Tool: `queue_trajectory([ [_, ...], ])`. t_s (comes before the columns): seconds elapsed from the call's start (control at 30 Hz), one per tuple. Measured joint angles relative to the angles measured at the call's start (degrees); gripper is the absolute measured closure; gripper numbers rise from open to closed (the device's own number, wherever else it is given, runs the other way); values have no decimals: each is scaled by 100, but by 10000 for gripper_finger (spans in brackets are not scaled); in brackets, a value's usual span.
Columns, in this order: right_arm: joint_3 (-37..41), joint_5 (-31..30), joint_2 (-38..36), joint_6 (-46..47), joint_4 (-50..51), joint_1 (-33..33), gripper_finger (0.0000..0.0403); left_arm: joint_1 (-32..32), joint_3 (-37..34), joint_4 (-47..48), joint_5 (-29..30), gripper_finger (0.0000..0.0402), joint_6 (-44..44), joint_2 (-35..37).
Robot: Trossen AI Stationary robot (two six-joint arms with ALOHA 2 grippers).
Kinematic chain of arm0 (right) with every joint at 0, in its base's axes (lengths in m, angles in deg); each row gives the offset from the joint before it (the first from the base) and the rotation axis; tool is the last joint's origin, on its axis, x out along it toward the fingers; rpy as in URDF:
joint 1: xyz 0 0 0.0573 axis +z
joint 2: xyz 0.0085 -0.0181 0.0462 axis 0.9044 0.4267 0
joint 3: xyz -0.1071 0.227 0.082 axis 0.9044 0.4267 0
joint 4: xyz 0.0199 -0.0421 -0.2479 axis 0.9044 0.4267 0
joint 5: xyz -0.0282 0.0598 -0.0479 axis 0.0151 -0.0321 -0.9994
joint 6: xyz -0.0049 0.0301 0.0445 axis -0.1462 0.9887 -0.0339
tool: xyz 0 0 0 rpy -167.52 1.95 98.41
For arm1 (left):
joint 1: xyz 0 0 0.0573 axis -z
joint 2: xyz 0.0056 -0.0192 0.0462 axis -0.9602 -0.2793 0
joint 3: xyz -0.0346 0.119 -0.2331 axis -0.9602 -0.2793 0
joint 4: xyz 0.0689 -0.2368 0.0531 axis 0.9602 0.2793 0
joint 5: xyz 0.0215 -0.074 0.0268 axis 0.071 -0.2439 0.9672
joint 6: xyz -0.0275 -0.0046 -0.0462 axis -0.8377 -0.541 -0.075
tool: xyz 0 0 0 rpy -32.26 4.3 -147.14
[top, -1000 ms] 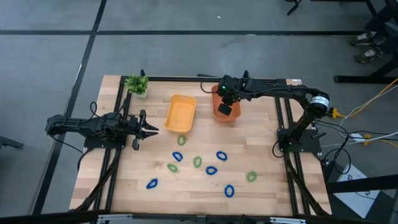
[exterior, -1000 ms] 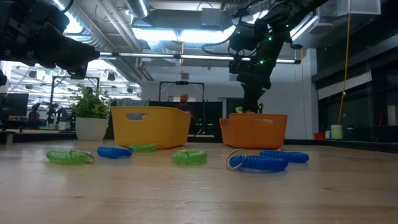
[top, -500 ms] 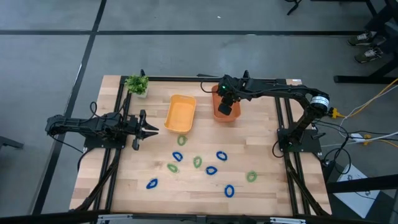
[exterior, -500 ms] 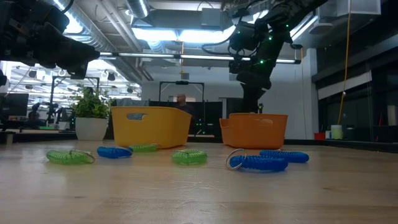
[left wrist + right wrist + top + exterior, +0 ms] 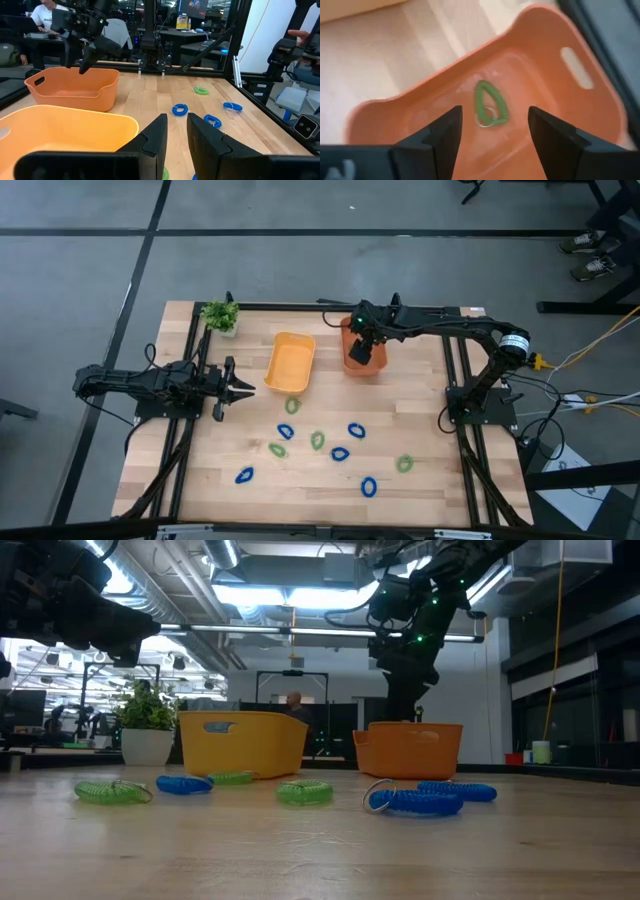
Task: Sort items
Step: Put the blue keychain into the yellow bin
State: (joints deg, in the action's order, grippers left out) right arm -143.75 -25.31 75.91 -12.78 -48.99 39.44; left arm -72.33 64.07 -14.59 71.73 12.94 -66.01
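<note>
Wooden table (image 5: 420,430) is strewn at its near part with blue and green rings (image 5: 340,454). Farther back, the right gripper (image 5: 492,127) is held wide open and empty above the orange bin (image 5: 555,95), where one green ring (image 5: 489,105) is seen lying. The left gripper (image 5: 175,132), narrowly parted and empty, is parked beside the yellow bin (image 5: 290,363).

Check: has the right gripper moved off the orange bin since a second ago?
No. In the high view the right gripper sits over the orange bin exactly as before, now open, with a green ring lying in the bin.
</note>
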Motion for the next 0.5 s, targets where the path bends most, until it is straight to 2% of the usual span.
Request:
queue_trajectory([
  [0.33,-50,1040,0,175,45,2,177,0,0,0,-1,331,-1,0],
  [0.5,-289,1835,0,573,85,2,177,0,0,0,1,332,0,0],
])
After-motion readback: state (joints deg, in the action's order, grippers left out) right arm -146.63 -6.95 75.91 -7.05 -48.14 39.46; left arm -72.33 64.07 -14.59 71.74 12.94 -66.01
